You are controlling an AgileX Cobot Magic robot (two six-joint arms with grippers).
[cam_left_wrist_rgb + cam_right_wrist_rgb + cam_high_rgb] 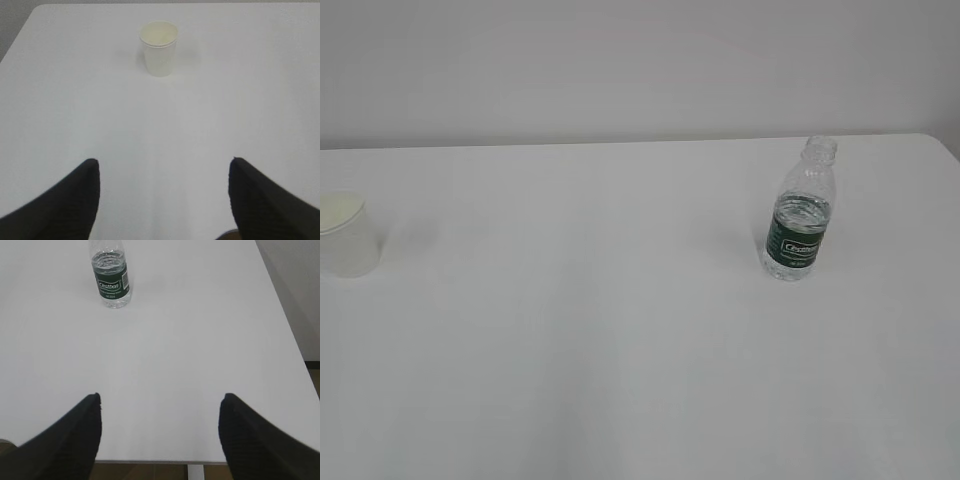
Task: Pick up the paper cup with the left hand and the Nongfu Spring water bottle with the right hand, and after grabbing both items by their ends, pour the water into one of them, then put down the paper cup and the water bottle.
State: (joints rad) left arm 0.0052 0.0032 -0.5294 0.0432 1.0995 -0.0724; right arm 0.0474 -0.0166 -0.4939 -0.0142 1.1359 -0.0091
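Note:
The paper cup (344, 235) stands upright at the far left of the white table (620, 330); in the left wrist view the cup (159, 47) is well ahead of my left gripper (164, 161), which is open and empty. The water bottle (802, 213), clear with a dark green label and no cap, stands upright on the right with water in its lower part. In the right wrist view the bottle (111, 277) sits far ahead and to the left of my right gripper (161, 396), open with nothing between its fingers. Neither arm shows in the exterior view.
The table's right edge (292, 340) and near edge (160, 461) run close to my right gripper, with floor below. The table's far left corner (35, 12) shows beyond the cup. A plain wall (640, 60) rises behind the table.

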